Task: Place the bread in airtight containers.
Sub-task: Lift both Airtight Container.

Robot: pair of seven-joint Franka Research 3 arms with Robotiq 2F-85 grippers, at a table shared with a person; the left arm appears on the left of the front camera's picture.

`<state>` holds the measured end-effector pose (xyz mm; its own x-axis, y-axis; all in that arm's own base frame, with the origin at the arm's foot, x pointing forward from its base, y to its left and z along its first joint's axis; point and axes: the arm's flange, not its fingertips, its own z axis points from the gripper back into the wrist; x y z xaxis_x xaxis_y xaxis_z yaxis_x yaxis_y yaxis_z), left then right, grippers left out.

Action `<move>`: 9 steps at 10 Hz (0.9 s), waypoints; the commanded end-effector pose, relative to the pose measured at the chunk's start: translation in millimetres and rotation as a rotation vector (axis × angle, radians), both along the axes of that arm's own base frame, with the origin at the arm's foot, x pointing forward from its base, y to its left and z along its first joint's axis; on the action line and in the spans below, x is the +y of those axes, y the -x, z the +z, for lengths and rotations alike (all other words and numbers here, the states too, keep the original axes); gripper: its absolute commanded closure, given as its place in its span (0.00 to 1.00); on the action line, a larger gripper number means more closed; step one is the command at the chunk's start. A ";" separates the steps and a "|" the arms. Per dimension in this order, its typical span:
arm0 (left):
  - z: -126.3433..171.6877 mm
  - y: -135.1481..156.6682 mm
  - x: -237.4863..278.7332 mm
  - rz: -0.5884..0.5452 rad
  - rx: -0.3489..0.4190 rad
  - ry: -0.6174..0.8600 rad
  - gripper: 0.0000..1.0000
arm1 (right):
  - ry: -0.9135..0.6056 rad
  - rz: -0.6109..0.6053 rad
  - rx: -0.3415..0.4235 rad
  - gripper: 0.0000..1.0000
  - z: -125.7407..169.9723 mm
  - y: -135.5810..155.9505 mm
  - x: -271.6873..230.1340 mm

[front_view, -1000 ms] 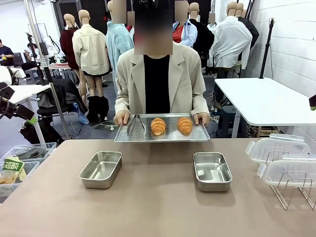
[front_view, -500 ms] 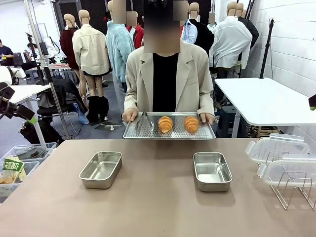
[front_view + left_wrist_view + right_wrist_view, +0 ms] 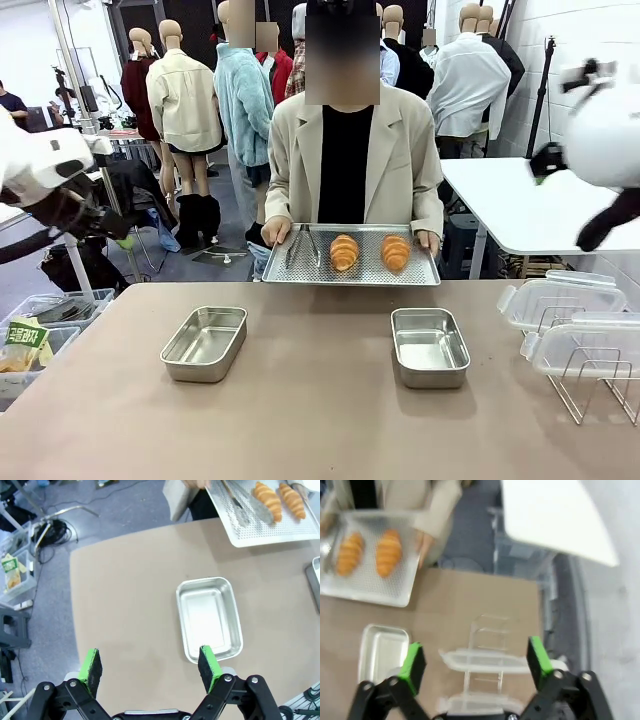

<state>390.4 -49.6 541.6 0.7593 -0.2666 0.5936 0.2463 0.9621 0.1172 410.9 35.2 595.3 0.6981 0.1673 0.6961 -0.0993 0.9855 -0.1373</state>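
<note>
Held level at the far edge of the matte brown table by a person's two hands: a large flat perforated steel tray, its surface dotted with fine holes. On that tray, side by side and just apart, two small golden-orange croissants, ridged and segmented across their tops, with slim metal tongs lying beside them. Down on the table, well apart from each other, two small rectangular shiny steel tins: a left tin and a right tin, both with rounded corners and rolled rims, both open, with nothing in them. At the table's right end, clear plastic lids with side clips, propped on a thin wire rack. Off the table's left corner, a green packet in a clear bin, printed in white, writing too small to read. Seen from the left wrist, left gripper above the table near the left tin, black fingers with ribbed green pads spread wide, nothing between them. Seen from the right wrist, blurred, right gripper high over the rack end, green pads likewise spread wide, gripping nothing.
</note>
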 end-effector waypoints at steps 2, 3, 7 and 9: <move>-19.4 -12.1 -12.8 0.068 0.098 0.064 0.00 | 0.035 0.075 0.318 0.00 -25.8 -27.4 80.7; -35.8 -11.4 -13.7 0.091 0.147 0.094 0.00 | 0.044 0.088 0.411 0.00 -49.9 -28.0 103.7; -59.0 -14.5 -15.0 0.084 0.184 0.100 0.00 | 0.041 0.132 0.492 0.00 -89.6 -20.2 127.3; -59.0 -14.5 -15.0 0.084 0.184 0.100 0.00 | 0.041 0.132 0.492 0.00 -89.6 -20.2 127.3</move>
<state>407.5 -67.0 478.3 0.8804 -0.1332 0.4552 0.1690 0.9849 -0.0386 432.5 164.4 501.3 0.9174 0.2934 0.2689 -0.2866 0.9558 -0.0653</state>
